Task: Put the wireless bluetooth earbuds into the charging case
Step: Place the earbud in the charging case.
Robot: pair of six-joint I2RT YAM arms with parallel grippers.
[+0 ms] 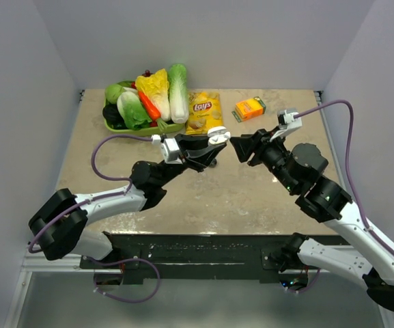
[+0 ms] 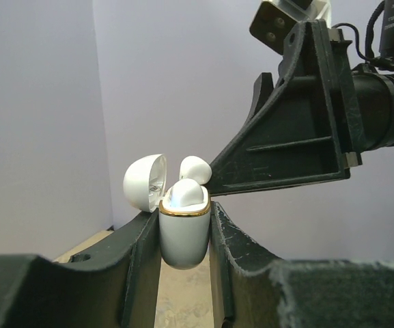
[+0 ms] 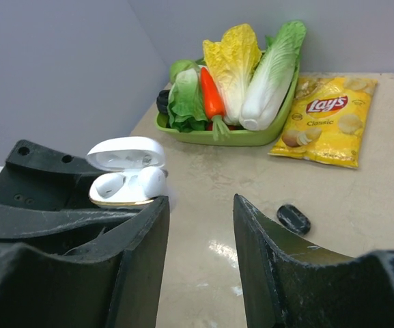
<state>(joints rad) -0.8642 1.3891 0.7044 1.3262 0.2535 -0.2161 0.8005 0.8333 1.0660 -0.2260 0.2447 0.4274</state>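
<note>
The white charging case with a gold rim has its lid open. My left gripper is shut on its body and holds it above the table. Two white rounded earbuds sit in its top: one in front, one behind it and sticking up. My right gripper is open and empty; one of its fingertips reaches right up beside the rear earbud. In the right wrist view the case is just past my left finger. In the top view the grippers meet mid-table.
A small black oval piece lies on the table below the grippers; I cannot tell what it is. A green tray of vegetables stands at the back left. A yellow chips bag and an orange box lie at the back.
</note>
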